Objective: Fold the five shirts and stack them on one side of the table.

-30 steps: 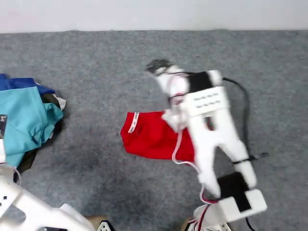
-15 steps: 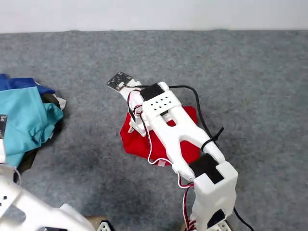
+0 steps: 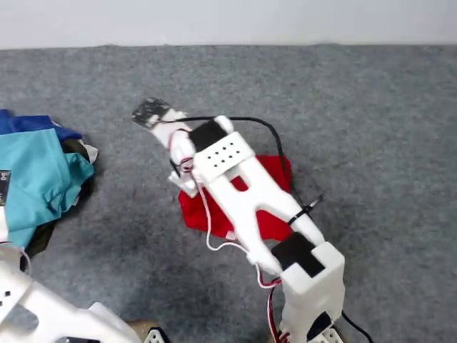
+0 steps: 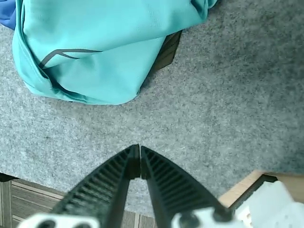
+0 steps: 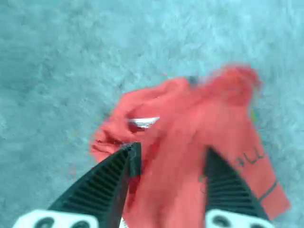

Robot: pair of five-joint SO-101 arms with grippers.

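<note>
1. The red shirt (image 3: pixel 275 175) lies crumpled near the middle of the grey bench (image 3: pixel 378 121), partly covered by the right arm (image 3: pixel 239 182) in the high view.
2. That white arm starts at the near edge, right of centre, and slants far-left across the red shirt. Its wrist sits over the shirt's far-left corner.
3. In the right wrist view the right pincer (image 5: pixel 166 161) is spread, with its two dark ribbed fingers (image 5: pixel 116 178) well apart and nothing between them. It hangs over the red shirt (image 5: pixel 199 137). One finger is at the shirt's edge beside a white label (image 5: pixel 142 122), and the other is over the red cloth. Blur hides whether either finger touches the fabric.
4. The red shirt is bunched rather than flat, with dark print near one corner in the right wrist view.
5. At the bench's left edge there is a loose pile. A teal shirt (image 3: pixel 39 179) lies on top, a blue shirt (image 3: pixel 32 123) shows at its far side, and a dark garment (image 3: pixel 75 146) peeks out along the right side. The pile lies well apart from the red shirt.
6. The left arm (image 3: pixel 39 311) is at the near-left corner, just near the pile.
7. In the left wrist view the left pincer (image 4: pixel 140 151) is pressed together, tips meeting and holding nothing. It hangs above bare bench (image 4: pixel 228 95), just short of the teal shirt (image 4: pixel 95 47).
8. The teal shirt is rumpled, and the dark garment (image 4: pixel 167 47) juts from under its edge.
</note>
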